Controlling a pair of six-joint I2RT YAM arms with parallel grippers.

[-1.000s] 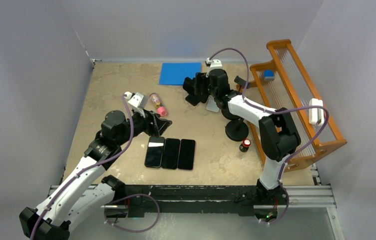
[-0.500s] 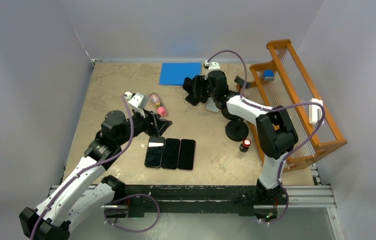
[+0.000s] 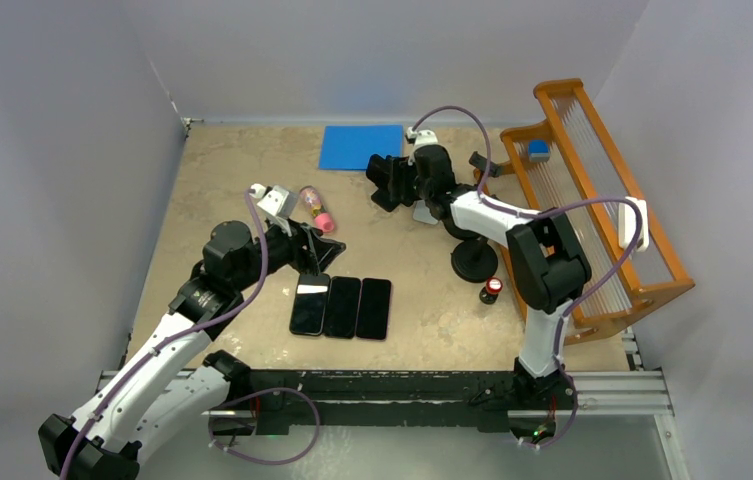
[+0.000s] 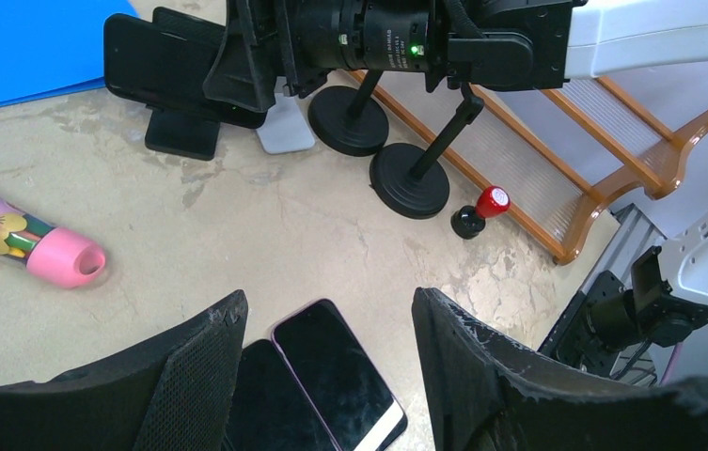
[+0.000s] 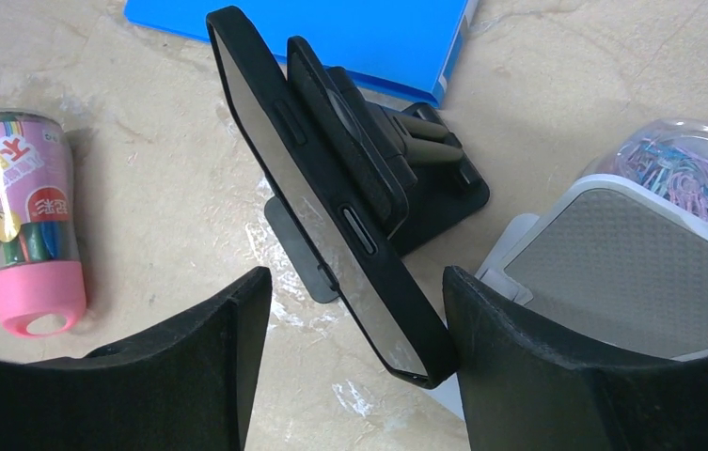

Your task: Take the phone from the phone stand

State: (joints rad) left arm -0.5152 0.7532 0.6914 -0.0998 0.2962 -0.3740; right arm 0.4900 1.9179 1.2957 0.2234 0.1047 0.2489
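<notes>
Right pincer point(image 3: 388, 182), seen from overhead, sits in the upper middle of the frame, just below the blue folder point(image 3: 360, 146). Left pincer point(image 3: 318, 246) hangs at centre left, over the top ends of three loose phones point(image 3: 342, 307) lying side by side on the table point(image 3: 222, 170). A pink-capped tube point(image 3: 314, 208) lies just above it. A wooden rack point(image 3: 602, 200) fills the right side, with a round black base point(image 3: 474, 262) and a red-topped stamp point(image 3: 492, 290) beside its lower left.

From the left wrist, the left pincer point(image 4: 329, 305) is released. Its two fingers stand wide apart along the bottom edge with nothing held between them, and two of the loose phones point(image 4: 336, 371) lie on the table below. The phone point(image 4: 152, 61) is at the upper left, propped on its stand point(image 4: 180, 132), with the right pincer's dark body just to its right.

From the right wrist, the right pincer point(image 5: 354, 282) is also released. Its fingers rise from the bottom corners and straddle the phone's lower end, with a gap showing only on the left. The phone point(image 5: 322, 188), in a black case, runs tilted from upper left to lower centre, its back resting against the stand point(image 5: 425, 188). The tube point(image 5: 32, 235) lies at the left, the blue folder point(image 5: 331, 28) along the top, and a clear tub of paper clips point(image 5: 679, 160) at the right edge.
</notes>
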